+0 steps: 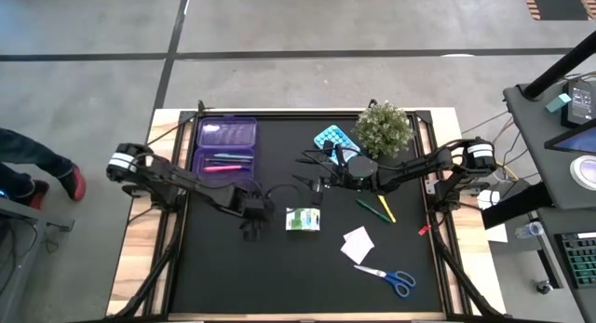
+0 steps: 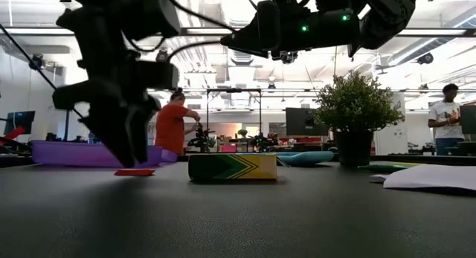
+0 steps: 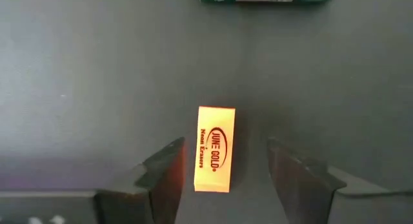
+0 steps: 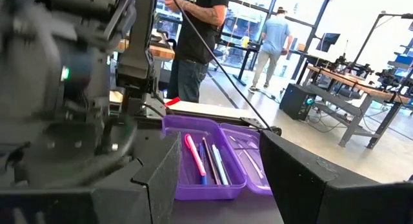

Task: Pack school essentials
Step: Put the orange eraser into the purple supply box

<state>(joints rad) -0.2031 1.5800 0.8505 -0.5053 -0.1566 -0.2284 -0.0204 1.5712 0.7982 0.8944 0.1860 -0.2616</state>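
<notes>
Here the left claw point(image 3: 222, 175) hung with fingers apart over the eraser point(image 3: 214, 148), which lay flat on the table point(image 3: 97, 75) between them. A clean pick likely needed a straight descent, jaws squeezing the long sides evenly.
</notes>
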